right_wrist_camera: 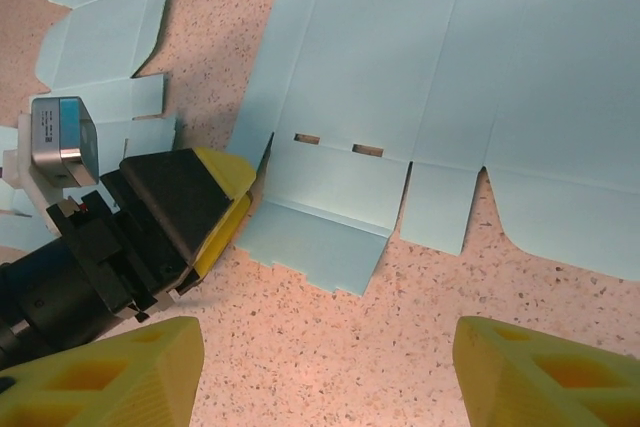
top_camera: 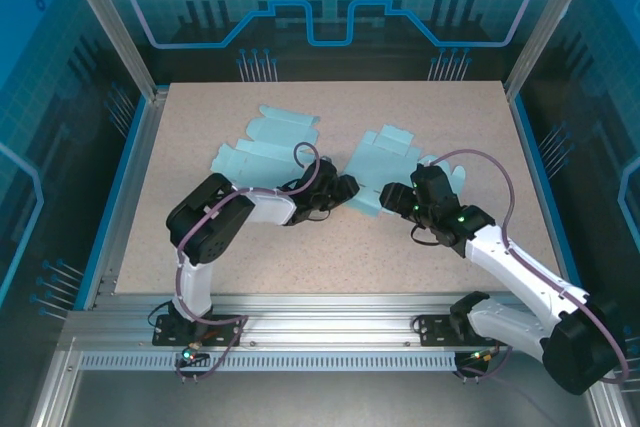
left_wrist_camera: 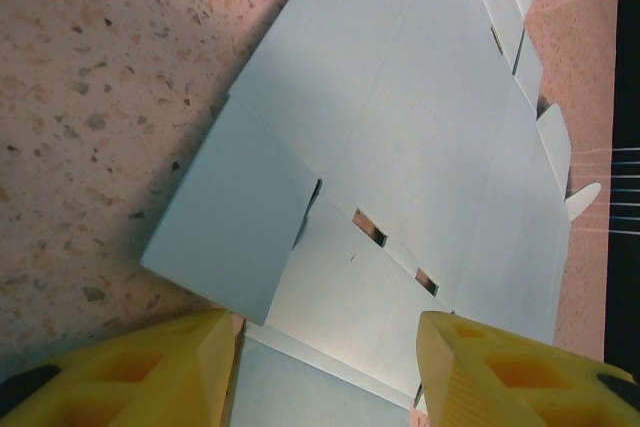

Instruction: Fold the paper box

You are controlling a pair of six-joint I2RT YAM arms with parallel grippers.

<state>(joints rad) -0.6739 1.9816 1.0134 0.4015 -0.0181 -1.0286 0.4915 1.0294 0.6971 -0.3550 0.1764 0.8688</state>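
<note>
The paper box point(top_camera: 375, 162) is a pale blue, die-cut blank lying flat and unfolded on the tabletop point(top_camera: 330, 257), at about 3 o'clock from its centre. In the top view its long axis runs roughly from 10 to 4 o'clock, with its rounded tabs at the 4 o'clock end.

The left end effector point(top_camera: 343, 190) sits at its 8 o'clock edge, fingers spread, a flap lying between them in the left wrist view. The right end effector point(top_camera: 392, 197) is spread over bare tabletop beside the blank.

The wrist views reveal two small slots point(right_wrist_camera: 308, 138) along a crease. The top view shows a second blank point(top_camera: 265, 142) at 10 o'clock.
</note>
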